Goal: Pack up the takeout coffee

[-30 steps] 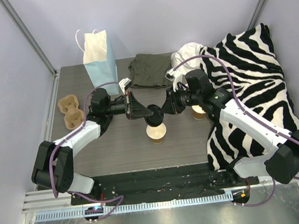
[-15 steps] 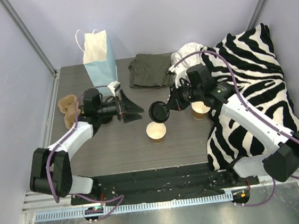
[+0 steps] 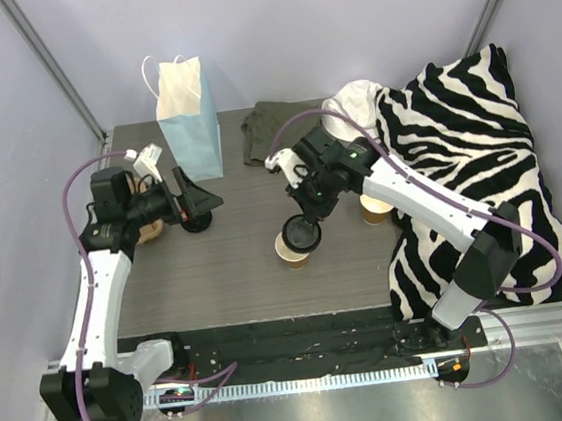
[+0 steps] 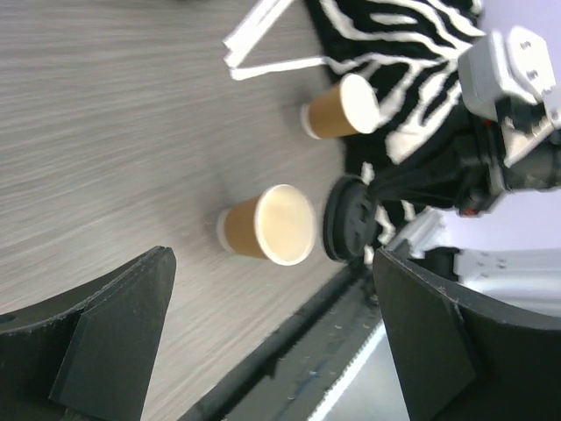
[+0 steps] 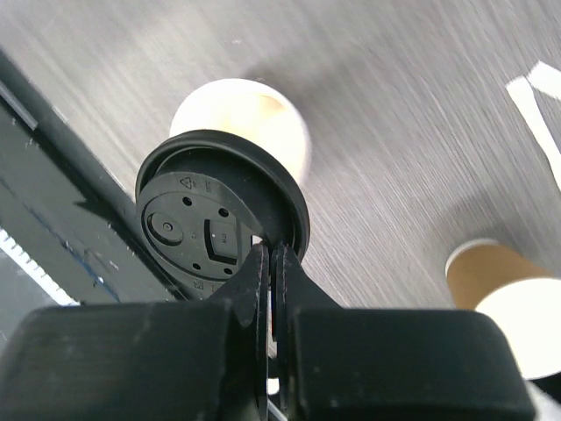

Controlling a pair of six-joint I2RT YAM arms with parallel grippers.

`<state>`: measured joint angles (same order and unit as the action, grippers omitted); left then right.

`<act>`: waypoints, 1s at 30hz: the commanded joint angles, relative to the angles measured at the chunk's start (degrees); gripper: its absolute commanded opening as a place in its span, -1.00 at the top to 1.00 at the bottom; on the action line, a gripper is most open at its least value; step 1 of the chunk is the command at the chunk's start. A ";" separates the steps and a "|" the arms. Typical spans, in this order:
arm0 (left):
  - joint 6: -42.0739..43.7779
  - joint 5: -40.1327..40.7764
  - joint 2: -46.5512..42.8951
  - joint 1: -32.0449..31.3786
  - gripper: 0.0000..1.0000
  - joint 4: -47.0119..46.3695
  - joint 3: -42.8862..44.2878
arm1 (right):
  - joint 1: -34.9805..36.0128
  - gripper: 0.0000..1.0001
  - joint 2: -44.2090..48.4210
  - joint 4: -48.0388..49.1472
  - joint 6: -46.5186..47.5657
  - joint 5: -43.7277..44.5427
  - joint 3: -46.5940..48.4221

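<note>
**Overhead view, with both wrist views.** The right claw [image 5: 269, 260] is closed on the rim of the black lid [image 5: 210, 215]. It pinches the lid at one edge, so the disc hangs tilted rather than level.

The lid sits just over the mouth of the takeout coffee cup [image 3: 288, 255] and is not seated on it. In the left wrist view a narrow gap shows between lid and rim. The cup stands upright on the table [image 3: 228, 276], near the middle and toward the front, with its white inside exposed.

A second tan cup [image 3: 371, 209], also uncovered, stands upright to the right of the first. It is at the edge of the zebra-striped blanket [image 3: 466, 151] that is heaped over the right side of the table.

The left claw [image 3: 197, 192] is spread wide and holds nothing. It sits at the left side of the table, well apart from both cups, with its fingers aimed toward them (both cups and the lid appear between the fingers in its own camera).

At the far left, just beyond that claw, the blue paper bag [image 3: 191, 114] stands upright. An olive cloth [image 3: 273, 131] lies flat beside the bag. A white cloth [image 3: 355, 97] is bunched against the blanket's far corner.
</note>
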<state>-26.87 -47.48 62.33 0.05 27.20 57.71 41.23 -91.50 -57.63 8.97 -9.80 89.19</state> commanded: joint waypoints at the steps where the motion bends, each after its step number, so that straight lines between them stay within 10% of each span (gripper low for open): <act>1: 6.66 4.86 -3.61 2.67 -0.99 7.51 1.35 | 3.50 0.98 -2.97 -6.00 4.38 2.68 7.13; 30: 1.39 -3.58 -5.55 5.04 -0.99 2.25 -0.93 | 3.94 0.97 -14.67 -5.83 6.94 -1.01 12.15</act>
<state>-24.10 -48.73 58.41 4.62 32.82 56.93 44.95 -106.50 -64.53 15.11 -10.20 99.79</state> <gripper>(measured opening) 0.995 0.038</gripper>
